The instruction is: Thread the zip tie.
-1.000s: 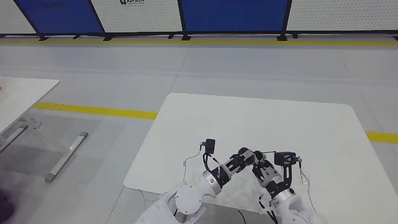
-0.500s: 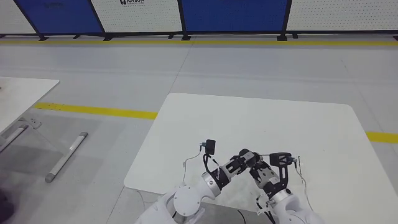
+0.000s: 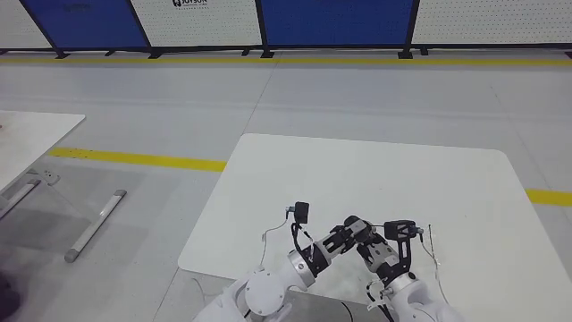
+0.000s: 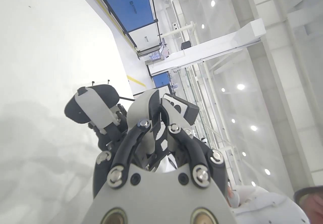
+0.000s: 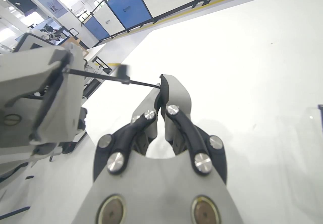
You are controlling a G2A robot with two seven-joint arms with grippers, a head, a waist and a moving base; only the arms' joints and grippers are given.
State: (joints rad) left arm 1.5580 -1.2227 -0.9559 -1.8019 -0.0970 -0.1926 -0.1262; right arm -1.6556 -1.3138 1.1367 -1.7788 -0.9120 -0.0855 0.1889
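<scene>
Zip tie (image 5: 101, 76) is held in the air over the near part of the white worktop (image 3: 375, 170), stretched between both arms. The left tool (image 4: 160, 103) is pressed together on one end of the strap, and the right tool (image 5: 160, 87) pinches the other. The square head (image 5: 123, 71) sits on the strap between them, so the tail looks fed through. I judge the next move to be a release by the right tool. A thin dark strand (image 3: 431, 243), perhaps a spare tie, lies beside the right arm and blocks nothing.
</scene>
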